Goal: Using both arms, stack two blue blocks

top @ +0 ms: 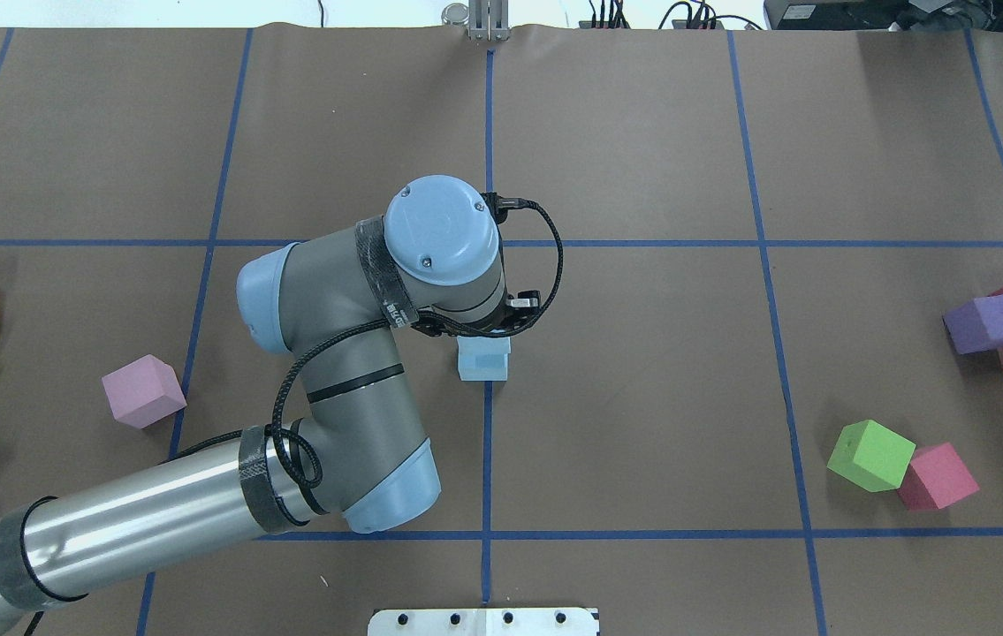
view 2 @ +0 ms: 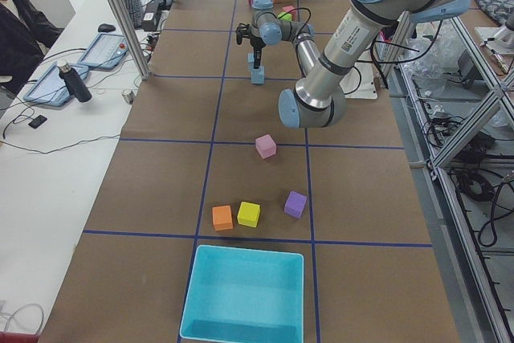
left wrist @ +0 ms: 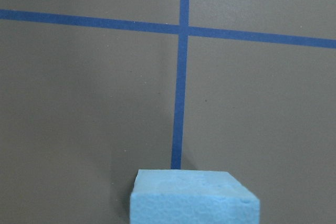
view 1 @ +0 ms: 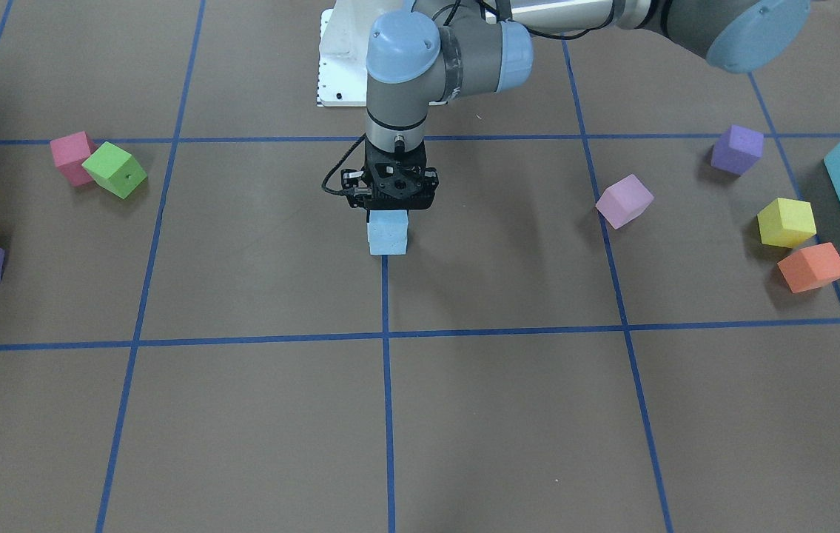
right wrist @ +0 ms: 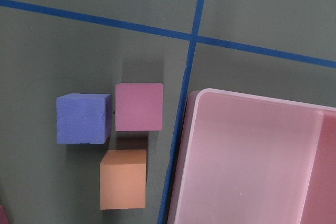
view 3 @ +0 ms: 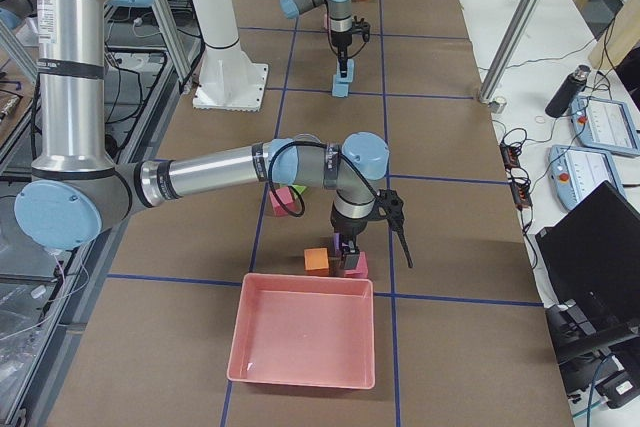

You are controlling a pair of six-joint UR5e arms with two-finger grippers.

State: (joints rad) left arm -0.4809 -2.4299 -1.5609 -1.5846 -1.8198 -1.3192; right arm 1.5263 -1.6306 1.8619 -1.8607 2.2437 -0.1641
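1. The left gripper (view 1: 388, 209) is pointing straight down, and its fingers are pinching the top block (view 2: 255, 59) from two sides.
2. The bottom block (view 1: 388, 240) is sitting directly beneath those fingers, over a tape line (left wrist: 178, 108). The top block is lying above it, a little offset in the overhead view. Whether the two are touching cannot be told.
3. The right gripper (view 3: 345, 245) is hanging well apart from both blue blocks, pointing down. It is showing only in the side view, and its fingers are spread wide open.
4. Beneath the right fingers, a purple cube (right wrist: 83, 118) and a pink cube (right wrist: 138, 106) are sitting just beside each other. An orange cube (right wrist: 123, 178) is lying close by them, and a pink bin (right wrist: 247, 156) is sitting just beside the group.
5. A green cube (view 1: 115, 169) and a lilac cube (view 1: 624, 200) are lying well apart from the left fingers, on opposite sides.
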